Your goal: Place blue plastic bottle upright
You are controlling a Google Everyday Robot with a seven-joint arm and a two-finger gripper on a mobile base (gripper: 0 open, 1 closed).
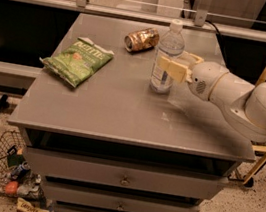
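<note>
The single camera view looks down on a grey table [116, 118] with drawers below. The bottle [171, 42] stands upright toward the back right of the top, cap up, its base seemingly resting on the surface. The gripper [169, 63] comes in from the right on a white arm [245, 99] and is opening around the bottle's label band, one cream finger [171, 69] crossing in front and the other behind. The bottle's long axis is vertical, square to the level fingers, so it lies directly between them rather than off to a side. The likely next step is to finish letting go straight and back off rightward without tipping it. A can [141, 38] lies just behind-left of the bottle; a chip bag [77, 59] lies well apart to the left.
</note>
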